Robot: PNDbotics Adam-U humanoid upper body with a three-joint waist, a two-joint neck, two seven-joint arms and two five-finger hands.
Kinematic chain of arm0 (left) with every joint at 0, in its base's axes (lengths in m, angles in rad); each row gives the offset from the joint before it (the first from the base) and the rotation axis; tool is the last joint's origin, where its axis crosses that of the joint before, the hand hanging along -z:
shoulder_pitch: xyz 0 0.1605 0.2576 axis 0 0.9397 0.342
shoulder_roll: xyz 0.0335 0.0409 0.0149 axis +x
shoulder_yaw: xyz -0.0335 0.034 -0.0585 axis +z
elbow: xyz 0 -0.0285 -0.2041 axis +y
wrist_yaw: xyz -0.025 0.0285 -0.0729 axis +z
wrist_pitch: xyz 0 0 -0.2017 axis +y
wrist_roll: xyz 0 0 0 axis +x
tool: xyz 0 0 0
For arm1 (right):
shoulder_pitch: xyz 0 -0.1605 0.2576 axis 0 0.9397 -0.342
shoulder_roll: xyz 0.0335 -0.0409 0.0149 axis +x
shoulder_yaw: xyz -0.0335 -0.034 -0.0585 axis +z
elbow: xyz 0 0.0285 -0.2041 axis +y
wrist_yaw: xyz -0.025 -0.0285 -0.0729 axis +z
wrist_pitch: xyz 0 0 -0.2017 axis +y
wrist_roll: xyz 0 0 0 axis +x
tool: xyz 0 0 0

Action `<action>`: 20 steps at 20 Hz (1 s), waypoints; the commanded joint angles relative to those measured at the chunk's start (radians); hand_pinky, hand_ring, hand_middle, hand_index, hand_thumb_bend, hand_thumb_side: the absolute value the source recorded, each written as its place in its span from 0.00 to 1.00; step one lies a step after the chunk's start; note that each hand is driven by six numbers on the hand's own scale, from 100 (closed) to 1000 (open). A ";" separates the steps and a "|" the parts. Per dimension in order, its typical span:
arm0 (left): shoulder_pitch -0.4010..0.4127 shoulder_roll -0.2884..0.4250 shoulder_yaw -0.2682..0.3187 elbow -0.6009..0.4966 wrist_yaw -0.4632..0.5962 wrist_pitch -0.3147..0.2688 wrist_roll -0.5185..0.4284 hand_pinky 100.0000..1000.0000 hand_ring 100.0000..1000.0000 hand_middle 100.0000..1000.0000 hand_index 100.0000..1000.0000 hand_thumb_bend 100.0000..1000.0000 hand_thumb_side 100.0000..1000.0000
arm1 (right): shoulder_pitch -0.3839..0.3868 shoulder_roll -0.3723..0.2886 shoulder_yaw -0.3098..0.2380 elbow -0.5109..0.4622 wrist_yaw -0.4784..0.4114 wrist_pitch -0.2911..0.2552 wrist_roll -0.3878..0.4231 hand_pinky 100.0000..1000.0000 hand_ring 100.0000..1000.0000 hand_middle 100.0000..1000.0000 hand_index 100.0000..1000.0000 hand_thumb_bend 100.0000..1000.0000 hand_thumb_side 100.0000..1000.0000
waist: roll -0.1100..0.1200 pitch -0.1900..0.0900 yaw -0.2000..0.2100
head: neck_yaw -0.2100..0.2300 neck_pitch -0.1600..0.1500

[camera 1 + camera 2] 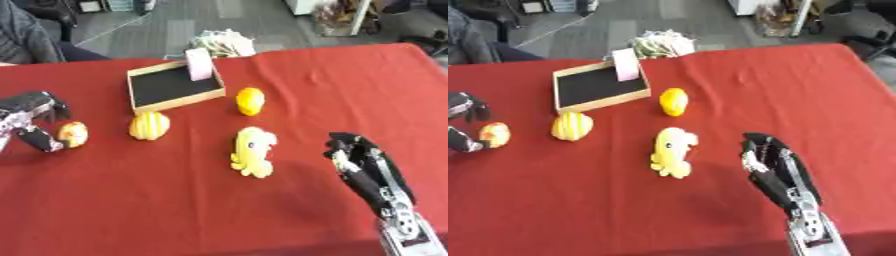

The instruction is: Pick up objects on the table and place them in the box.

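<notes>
Four yellow or orange toys lie loose on the red table (332, 90): a round one (73, 134) at the left edge, a striped one (150, 125), a small one (250, 101) just right of the box (174, 88), and an octopus (252, 151) in the middle. One pink card (200, 64) leans in the box. The left hand (33, 120) curls round the round toy, thumb and fingers either side; whether they touch it is unclear. The right hand (367, 167) hovers open at lower right, with bare cloth around it.
</notes>
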 commanded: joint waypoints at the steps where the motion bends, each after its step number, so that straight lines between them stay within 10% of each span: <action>1: -0.029 0.016 0.012 0.004 -0.007 0.001 0.003 0.73 0.56 0.53 0.67 0.40 0.00 | -0.005 -0.009 -0.002 -0.011 -0.001 -0.001 0.002 0.69 0.58 0.58 0.72 0.00 0.34 | 0.005 -0.024 -0.003 | -0.001 0.004; 20: -0.080 -0.001 0.012 -0.047 0.016 -0.022 0.048 0.60 0.35 0.29 0.43 0.05 0.00 | -0.004 -0.011 -0.002 -0.007 0.000 0.000 0.003 0.69 0.58 0.58 0.72 0.00 0.34 | 0.004 -0.027 -0.005 | -0.007 0.004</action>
